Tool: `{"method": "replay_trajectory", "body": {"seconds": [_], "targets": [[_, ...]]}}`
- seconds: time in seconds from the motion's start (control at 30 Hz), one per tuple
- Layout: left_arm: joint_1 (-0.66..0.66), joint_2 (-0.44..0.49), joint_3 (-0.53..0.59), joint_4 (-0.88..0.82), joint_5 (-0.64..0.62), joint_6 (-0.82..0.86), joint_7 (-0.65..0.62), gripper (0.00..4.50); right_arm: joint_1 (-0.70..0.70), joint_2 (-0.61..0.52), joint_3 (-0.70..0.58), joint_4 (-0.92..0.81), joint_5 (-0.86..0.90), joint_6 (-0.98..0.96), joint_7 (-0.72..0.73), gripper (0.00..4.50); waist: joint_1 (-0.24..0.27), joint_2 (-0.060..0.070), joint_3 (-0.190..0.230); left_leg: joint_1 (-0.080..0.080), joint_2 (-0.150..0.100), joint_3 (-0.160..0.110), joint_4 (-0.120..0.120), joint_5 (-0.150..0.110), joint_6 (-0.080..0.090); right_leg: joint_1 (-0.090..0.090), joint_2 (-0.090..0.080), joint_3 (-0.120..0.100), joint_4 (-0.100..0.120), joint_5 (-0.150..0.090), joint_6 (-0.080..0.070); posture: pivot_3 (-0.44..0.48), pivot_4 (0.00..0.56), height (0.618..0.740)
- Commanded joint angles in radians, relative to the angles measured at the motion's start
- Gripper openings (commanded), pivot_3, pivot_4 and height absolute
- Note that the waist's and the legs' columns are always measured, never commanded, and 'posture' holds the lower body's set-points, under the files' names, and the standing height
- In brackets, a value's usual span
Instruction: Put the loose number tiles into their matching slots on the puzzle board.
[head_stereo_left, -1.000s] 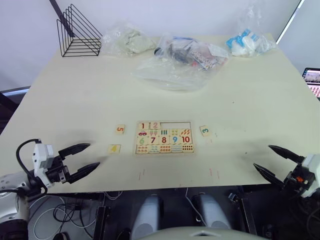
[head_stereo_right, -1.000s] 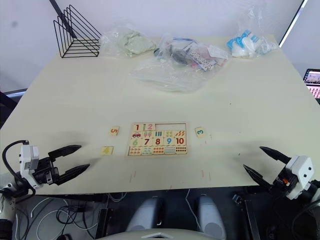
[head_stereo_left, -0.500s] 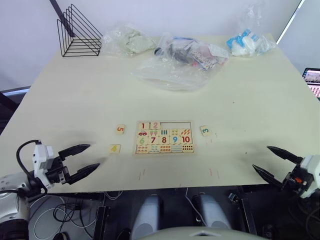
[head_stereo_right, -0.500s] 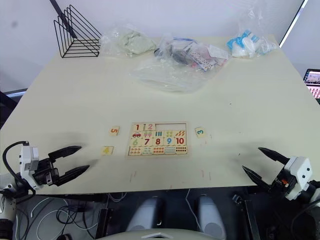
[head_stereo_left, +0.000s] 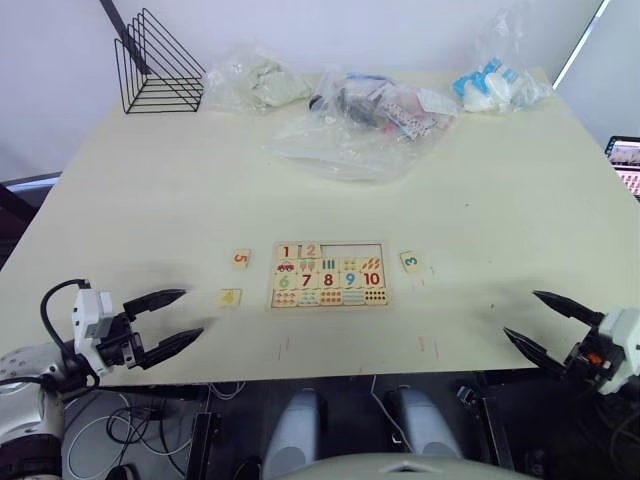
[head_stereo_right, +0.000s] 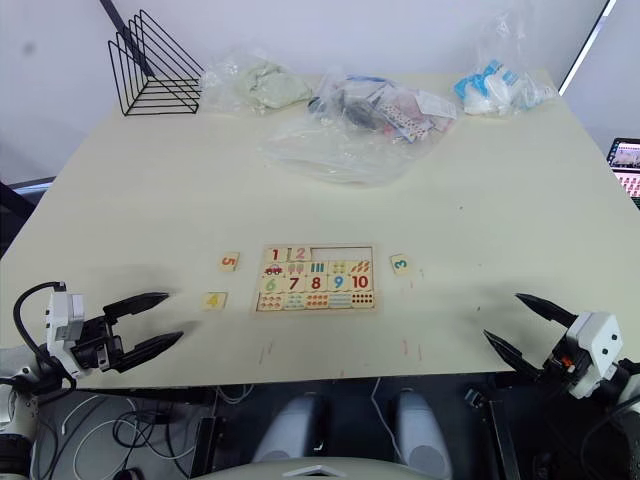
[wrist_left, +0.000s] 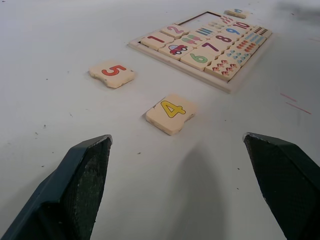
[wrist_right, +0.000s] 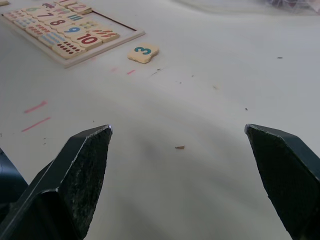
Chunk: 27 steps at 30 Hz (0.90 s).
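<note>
Left gripper (head_stereo_left: 172, 319) hovered low over the near left edge of the table (head_stereo_left: 150, 200), fingers spread wide, holding nothing. Pointed toward tile 4 (wrist_left: 171, 113), which lay flat on the table just left of the board (head_stereo_left: 328, 275), apart from it. Tile 5 (wrist_left: 112, 73) lay a little farther back, also left of the board and apart from it.

Board sat flat near the middle of the table's near half. Tiles 1 (head_stereo_left: 286, 252) and 2 (head_stereo_left: 311, 251) sat in the left end of the top strip; rest of that strip (head_stereo_left: 355, 248) was bare wood. Lower rows were filled with pictures, numerals 6 to 10 and dots.

Tile 3 (wrist_right: 143, 52) lay flat just right of the board, near its top right corner, not touching.

Right gripper (head_stereo_left: 545, 325) hovered at the near right edge of the table, fingers wide apart, empty, well apart from tile 3.

Along the far edge: wire rack (head_stereo_left: 155, 65) at left, then plastic bags (head_stereo_left: 360, 120) toward the right.
</note>
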Motion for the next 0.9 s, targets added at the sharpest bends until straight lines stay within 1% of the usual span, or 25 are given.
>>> {"method": "replay_trajectory", "body": {"seconds": [0.03,0.2,0.4,0.67,0.77,0.9], "targets": [[-0.004,0.006,0.007,0.002,0.0,-0.021,-0.008,4.5,-0.018,-0.018,-0.003,-0.022,0.008,0.001,-0.005,4.46,0.002,0.0,0.0,0.0,0.0,0.0,0.0,0.0,0.0,0.0,0.0,0.0,0.0,0.0,0.0,0.0,0.15,0.74],[-0.014,-0.002,-0.001,0.0,-0.004,-0.034,-0.024,4.5,-0.062,-0.037,0.03,-0.035,0.015,0.032,0.004,4.46,0.008,0.0,0.0,0.0,0.0,0.0,0.0,0.0,0.0,0.0,0.0,0.0,0.0,0.0,0.0,0.0,0.15,0.74],[-0.021,-0.016,-0.014,-0.04,-0.013,-0.027,-0.027,4.5,-0.184,-0.083,0.1,-0.033,0.011,0.11,0.004,4.46,0.008,0.0,0.0,0.0,0.0,0.0,0.001,0.0,0.0,0.0,0.0,0.0,0.0,0.0,0.0,0.0,0.15,0.74],[0.011,-0.034,-0.021,-0.17,-0.034,0.018,0.012,4.5,-0.404,-0.153,0.251,0.044,-0.034,0.205,0.062,4.46,0.009,0.0,0.0,0.0,0.0,0.0,0.001,0.0,0.0,0.0,0.0,0.0,0.0,0.0,0.0,0.0,0.15,0.74],[0.038,-0.043,-0.019,-0.233,-0.047,0.039,0.038,4.5,-0.524,-0.165,0.339,0.104,-0.077,0.23,0.103,4.46,0.007,0.0,0.0,0.0,0.0,0.0,0.001,0.0,0.0,0.0,0.0,0.0,0.0,0.0,0.0,0.0,0.15,0.74],[0.073,-0.053,-0.016,-0.302,-0.059,0.065,0.064,4.5,-0.662,-0.161,0.424,0.202,-0.124,0.22,0.169,4.46,0.006,0.0,0.0,0.0,0.0,0.0,0.001,0.0,0.0,0.0,0.0,0.0,0.0,0.0,0.0,0.0,0.15,0.74]]}}
